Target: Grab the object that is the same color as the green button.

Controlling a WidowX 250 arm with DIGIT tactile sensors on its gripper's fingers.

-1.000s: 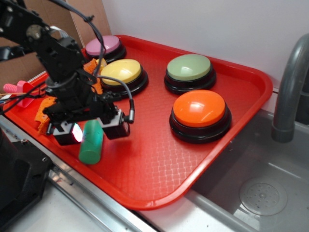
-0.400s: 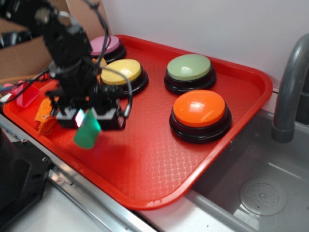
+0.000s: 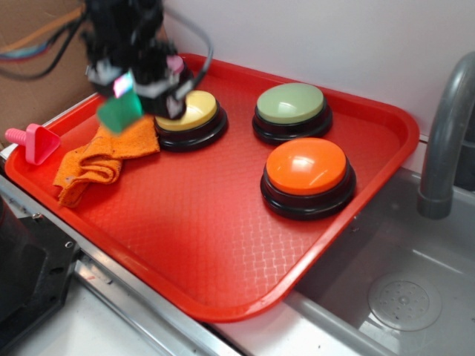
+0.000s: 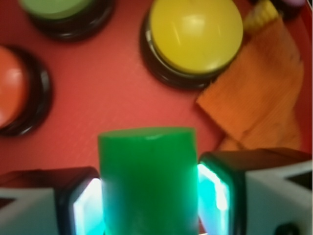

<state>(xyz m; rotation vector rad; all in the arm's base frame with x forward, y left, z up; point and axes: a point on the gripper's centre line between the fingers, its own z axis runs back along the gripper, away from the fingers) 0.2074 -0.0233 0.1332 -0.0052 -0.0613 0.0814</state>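
My gripper (image 3: 137, 87) is shut on the object, a small solid green cylinder (image 3: 119, 113), and holds it in the air above the tray's far left part. In the wrist view the green cylinder (image 4: 148, 181) fills the gap between both glowing pads (image 4: 87, 209), high over the tray floor. The green button (image 3: 290, 104), a pale sage dome on a black base, sits at the tray's back, to the right of the gripper; its edge shows as the green button (image 4: 56, 8) at the wrist view's top left.
A red tray (image 3: 215, 222) holds a yellow button (image 3: 189, 110), an orange button (image 3: 306, 167) and a crumpled orange cloth (image 3: 100, 159). A pink funnel-like piece (image 3: 33, 141) lies at the tray's left edge. A sink and grey faucet (image 3: 445, 126) are on the right.
The gripper has risen from just above the tray's near left and moved back toward the yellow button, carrying the green cylinder. The cloth beneath it is now uncovered.
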